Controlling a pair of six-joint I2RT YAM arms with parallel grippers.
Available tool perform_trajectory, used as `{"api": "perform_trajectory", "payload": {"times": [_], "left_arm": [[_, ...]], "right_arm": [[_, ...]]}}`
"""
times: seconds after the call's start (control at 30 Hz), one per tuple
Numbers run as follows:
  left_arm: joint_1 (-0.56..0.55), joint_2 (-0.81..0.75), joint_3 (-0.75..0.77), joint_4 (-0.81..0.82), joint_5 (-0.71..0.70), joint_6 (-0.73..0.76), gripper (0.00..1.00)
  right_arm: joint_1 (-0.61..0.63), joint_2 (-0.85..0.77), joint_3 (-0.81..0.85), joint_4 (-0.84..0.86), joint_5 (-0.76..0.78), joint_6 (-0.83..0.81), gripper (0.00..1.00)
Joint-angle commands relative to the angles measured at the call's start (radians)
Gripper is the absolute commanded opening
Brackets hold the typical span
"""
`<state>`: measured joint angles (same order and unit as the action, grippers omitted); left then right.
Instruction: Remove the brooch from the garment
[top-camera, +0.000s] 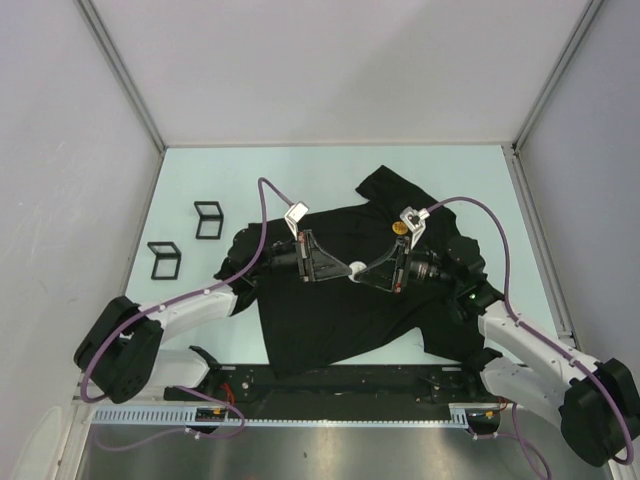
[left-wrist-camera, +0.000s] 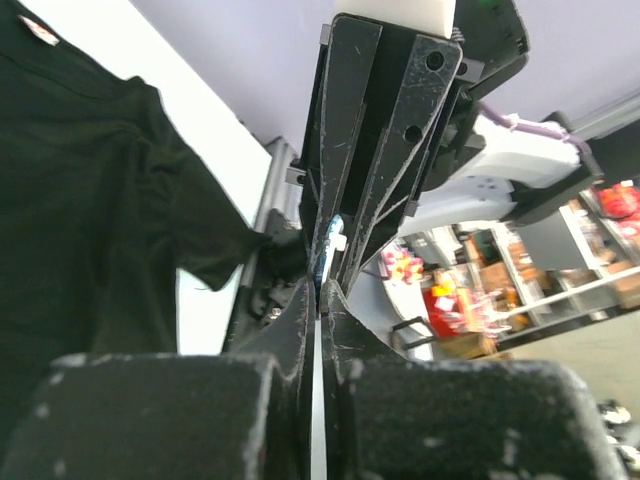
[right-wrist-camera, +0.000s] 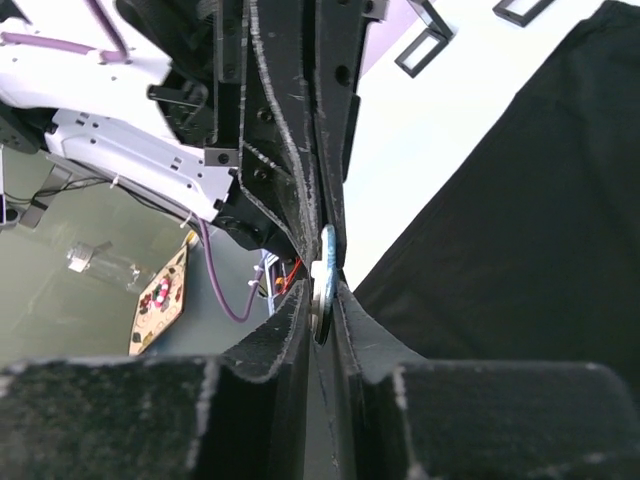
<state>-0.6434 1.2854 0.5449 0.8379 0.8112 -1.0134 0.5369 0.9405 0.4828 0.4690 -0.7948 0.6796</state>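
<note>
The small round silver-white brooch (right-wrist-camera: 322, 275) hangs edge-on over the soft black cloth T-shirt (top-camera: 330, 320), pinched by the right gripper (right-wrist-camera: 322, 297); left gripper (left-wrist-camera: 320, 290) is clenched, contents unclear. Light, stiff, probably slippery: grip its flat faces

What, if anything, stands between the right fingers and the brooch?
Nothing visible. The brooch sits edge-on between the right fingers; the left gripper meets it tip to tip above the garment.

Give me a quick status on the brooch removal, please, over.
Left gripper shut, tips against brooch. Right gripper pinching brooch, raised above the garment, looks free of cloth. Nothing blocking.
</note>
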Motion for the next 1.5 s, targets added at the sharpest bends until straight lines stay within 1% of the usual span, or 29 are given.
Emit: {"api": "perform_trajectory", "payload": {"times": [0.0, 0.13, 0.23, 0.4, 0.5, 0.57, 0.67, 0.9, 1.03, 1.2, 1.37, 1.47], "left_arm": [[-0.035, -0.066, 0.066, -0.115, -0.015, 0.140, 0.00], [-0.058, -0.104, 0.113, -0.288, -0.063, 0.275, 0.01], [-0.070, -0.116, 0.130, -0.338, -0.081, 0.312, 0.00], [-0.079, -0.129, 0.133, -0.345, -0.090, 0.318, 0.00], [-0.087, -0.146, 0.130, -0.347, -0.110, 0.329, 0.00], [-0.093, -0.164, 0.119, -0.339, -0.119, 0.332, 0.00], [-0.110, -0.185, 0.107, -0.323, -0.142, 0.341, 0.00], [-0.151, -0.256, 0.096, -0.362, -0.234, 0.415, 0.00], [-0.167, -0.290, 0.081, -0.365, -0.265, 0.441, 0.00], [-0.185, -0.314, 0.075, -0.378, -0.300, 0.470, 0.00], [-0.202, -0.353, 0.060, -0.378, -0.351, 0.478, 0.00], [-0.220, -0.368, 0.049, -0.365, -0.391, 0.487, 0.00]], "right_arm": [[0.003, 0.017, 0.013, 0.048, 0.028, 0.020, 0.13], [0.002, 0.035, 0.013, 0.059, 0.019, 0.034, 0.12], [0.002, 0.052, 0.013, 0.063, 0.012, 0.040, 0.13], [-0.002, 0.047, 0.013, 0.051, 0.038, 0.052, 0.10], [-0.003, 0.040, 0.013, 0.030, 0.078, 0.064, 0.06], [-0.005, 0.037, 0.013, 0.017, 0.111, 0.077, 0.05], [-0.008, 0.043, 0.013, 0.007, 0.144, 0.107, 0.05], [-0.011, 0.026, 0.013, -0.046, 0.238, 0.176, 0.07], [-0.017, 0.014, 0.013, -0.062, 0.256, 0.205, 0.06], [-0.023, 0.009, 0.013, -0.047, 0.256, 0.259, 0.03], [-0.023, -0.031, -0.015, -0.037, 0.318, 0.325, 0.03], [-0.022, -0.040, -0.019, -0.018, 0.341, 0.368, 0.05]]}}
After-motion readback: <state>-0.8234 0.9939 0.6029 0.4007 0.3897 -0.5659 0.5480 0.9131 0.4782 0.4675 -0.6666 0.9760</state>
